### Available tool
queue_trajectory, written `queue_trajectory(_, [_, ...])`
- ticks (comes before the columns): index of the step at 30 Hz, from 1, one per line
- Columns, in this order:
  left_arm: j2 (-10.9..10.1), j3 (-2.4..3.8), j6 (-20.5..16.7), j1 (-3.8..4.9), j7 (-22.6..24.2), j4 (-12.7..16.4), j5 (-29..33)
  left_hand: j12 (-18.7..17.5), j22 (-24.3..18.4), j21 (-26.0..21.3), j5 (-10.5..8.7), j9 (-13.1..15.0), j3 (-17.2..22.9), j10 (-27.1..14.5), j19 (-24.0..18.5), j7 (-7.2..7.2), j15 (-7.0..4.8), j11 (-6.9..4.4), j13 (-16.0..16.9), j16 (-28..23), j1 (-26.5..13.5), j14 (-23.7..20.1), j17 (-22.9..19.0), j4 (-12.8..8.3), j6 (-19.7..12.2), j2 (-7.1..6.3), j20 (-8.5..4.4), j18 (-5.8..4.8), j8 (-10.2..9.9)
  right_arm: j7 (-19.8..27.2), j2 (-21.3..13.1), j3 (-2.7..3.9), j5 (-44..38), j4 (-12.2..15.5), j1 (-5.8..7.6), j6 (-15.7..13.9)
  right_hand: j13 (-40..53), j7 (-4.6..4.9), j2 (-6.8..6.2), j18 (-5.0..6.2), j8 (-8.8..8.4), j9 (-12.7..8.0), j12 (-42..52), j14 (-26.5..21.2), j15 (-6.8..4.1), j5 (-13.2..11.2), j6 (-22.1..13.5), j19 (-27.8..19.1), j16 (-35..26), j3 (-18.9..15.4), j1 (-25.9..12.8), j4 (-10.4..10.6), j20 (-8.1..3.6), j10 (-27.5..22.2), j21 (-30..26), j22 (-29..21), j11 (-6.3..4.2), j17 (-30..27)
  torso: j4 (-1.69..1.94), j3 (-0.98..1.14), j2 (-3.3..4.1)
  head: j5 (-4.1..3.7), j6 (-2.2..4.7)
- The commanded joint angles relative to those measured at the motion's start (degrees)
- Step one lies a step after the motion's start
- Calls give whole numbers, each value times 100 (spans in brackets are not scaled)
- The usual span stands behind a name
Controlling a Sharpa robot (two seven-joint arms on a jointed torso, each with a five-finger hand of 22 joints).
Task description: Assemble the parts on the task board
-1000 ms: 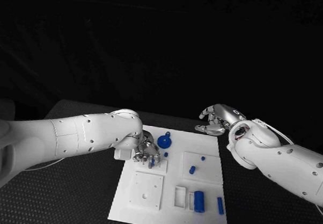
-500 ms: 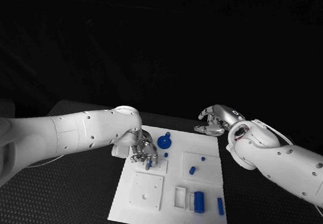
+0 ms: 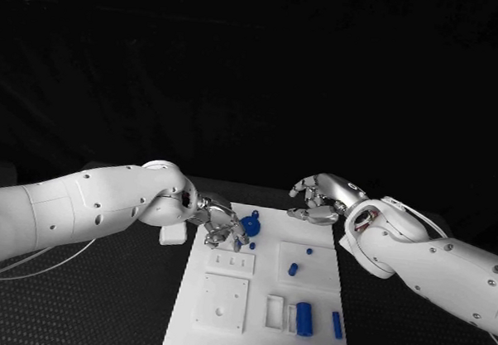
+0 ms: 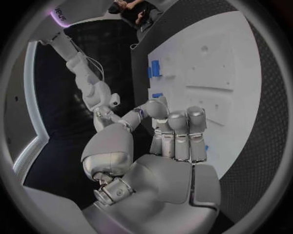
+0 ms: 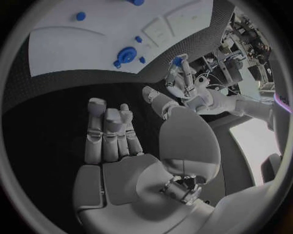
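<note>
The white task board (image 3: 258, 340) lies in the middle of the black table. My left hand (image 3: 222, 222) hovers over the board's far left corner and pinches a small blue peg (image 3: 237, 238) at its fingertips; the right wrist view shows that peg (image 5: 177, 61) too. A round blue gear part (image 3: 251, 219) sits beside that hand. My right hand (image 3: 322, 198) hangs over the table behind the board's far edge, fingers loosely bent and holding nothing. Small blue pegs (image 3: 293, 269) stand on the board's right half.
A blue cylinder (image 3: 304, 318) and a thin blue bar (image 3: 336, 323) lie near the board's front right. White recessed blocks (image 3: 222, 301) occupy the board's left half. Black table surface (image 3: 91, 306) surrounds the board.
My left hand has risen off the board's left side with the small blue peg in its fingers. My right hand has drifted slightly towards the board's far edge.
</note>
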Motion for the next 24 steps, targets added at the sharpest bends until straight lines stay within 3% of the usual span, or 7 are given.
queue_trajectory(1, [-110, 0, -58, -2, 1150, 139, 595, -37, 15, -51, -69, -9, 240, -136, -55, -14, -46, -63, -11, -26, 325, -45, -10, -214, 3, 362, -712, -26, -26, 819, -76, -49, 503, 143, -25, -119, -12, 44, 25, 222, 28, 9, 38, -4, -15, 40, 25, -46, -32, 5, 74, -69, -13, -51, -21, 111, -12, -6, -6, -4, 8, -25, 102])
queue_trajectory(3, [-275, -2, -7, -14, 1449, 252, 721, -42, 1, -86, -167, -17, 238, -166, -85, -2, -35, -51, -17, -38, 330, -76, -13, -201, -13, 348, -700, -39, -42, 1055, -151, -91, 611, 276, -49, -171, -18, 43, 53, 222, 32, 10, 41, -9, -16, 66, 32, -54, -34, 5, 107, -126, -6, -56, -21, 112, -14, -6, -8, -17, 7, -45, 158])
queue_trajectory(6, [-393, -3, 113, -39, 1652, 280, 914, -43, -8, -113, -209, -22, 241, -194, -115, 7, -24, -41, -21, -44, 341, -108, -12, -192, -19, 327, -688, -52, -51, 1227, -226, -115, 656, 413, -84, -229, -26, 38, 76, 222, 45, 15, 44, -20, -20, 118, 53, -71, -38, 11, 179, -232, 2, -63, -20, 115, -18, -5, -9, -18, 8, -62, 246])
queue_trajectory(10, [-516, -3, 286, -83, 1813, 301, 964, -41, -10, -129, -228, -26, 242, -214, -139, 13, -16, -34, -22, -45, 356, -134, -9, -189, -23, 311, -681, -62, -58, 1470, -284, -123, 779, 606, -146, -247, -36, 38, 82, 222, 50, 16, 48, -27, -20, 141, 62, -82, -40, -5, 195, -308, 16, -70, -15, 118, -18, -3, -5, -5, 2, -32, 310])
queue_trajectory(24, [-605, -2, 441, -114, 1841, 401, 1030, -36, -11, -163, -257, -33, 230, -272, -196, 30, 0, -17, -24, -44, 390, -200, 0, -178, -39, 298, -663, -86, -77, 1716, -289, -137, 1085, 1075, -278, -233, -68, 31, 160, 222, 66, 18, 65, -48, -25, 323, 96, -112, -35, -146, 84, -476, 45, -84, 11, 119, -24, 9, 0, 10, 7, -11, 325])
